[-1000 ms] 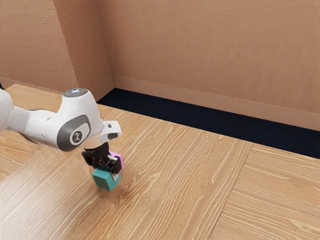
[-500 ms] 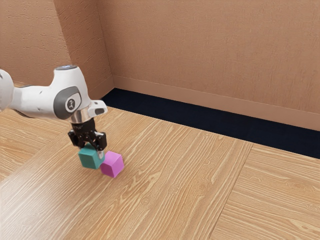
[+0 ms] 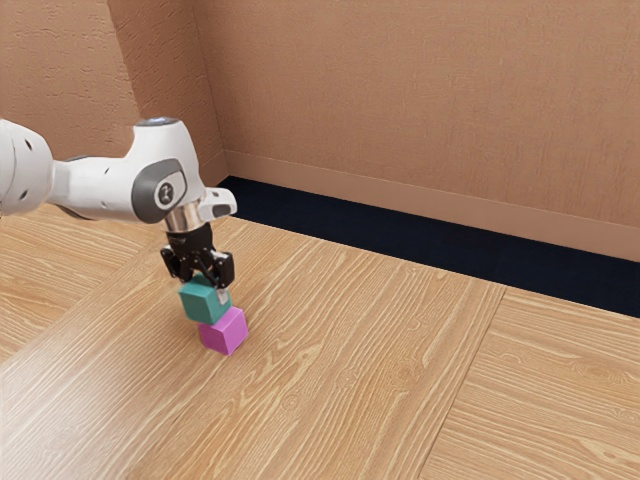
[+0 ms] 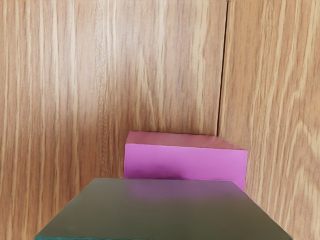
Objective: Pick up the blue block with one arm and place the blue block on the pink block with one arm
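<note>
Table (image 3: 380, 380): wood, fills lower frame. Arm (image 3: 110, 185) enters from left edge. Gripper (image 3: 205, 281) left of centre, fingers clenched on blue block (image 3: 203, 301). 0.5 s ago block hung beside pink block (image 3: 225, 331); now sits above it, offset toward upper left. Judgement: placement near, release pending. Contact betw. blocks hard to tell. Wrist view: blue block (image 4: 165, 212) hides pink block's (image 4: 185, 161) near edge.
</note>
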### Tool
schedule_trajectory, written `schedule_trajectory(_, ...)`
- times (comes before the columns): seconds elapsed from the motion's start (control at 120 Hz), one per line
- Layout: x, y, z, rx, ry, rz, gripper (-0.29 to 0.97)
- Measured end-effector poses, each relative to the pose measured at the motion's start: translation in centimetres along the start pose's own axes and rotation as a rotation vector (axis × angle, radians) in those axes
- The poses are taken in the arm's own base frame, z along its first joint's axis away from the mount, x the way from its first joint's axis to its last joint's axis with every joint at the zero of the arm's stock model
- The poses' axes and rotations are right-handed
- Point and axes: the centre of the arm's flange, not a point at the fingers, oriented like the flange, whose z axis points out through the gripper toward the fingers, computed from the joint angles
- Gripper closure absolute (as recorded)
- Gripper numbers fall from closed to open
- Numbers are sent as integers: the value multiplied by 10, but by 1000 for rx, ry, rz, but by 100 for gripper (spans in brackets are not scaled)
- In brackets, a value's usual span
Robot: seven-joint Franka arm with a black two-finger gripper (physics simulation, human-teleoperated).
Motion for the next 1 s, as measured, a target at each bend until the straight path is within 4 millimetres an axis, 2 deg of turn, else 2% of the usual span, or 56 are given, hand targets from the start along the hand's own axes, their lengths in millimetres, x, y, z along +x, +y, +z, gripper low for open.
schedule_trajectory(0.483, 12, 9, 3, 0, 5, 51, 32)
schedule_trajectory(0.658, 7, 16, 2, -3, 7, 65, 32)
schedule_trajectory(1.0, 0, 12, 3, 21, -1, 59, 32)
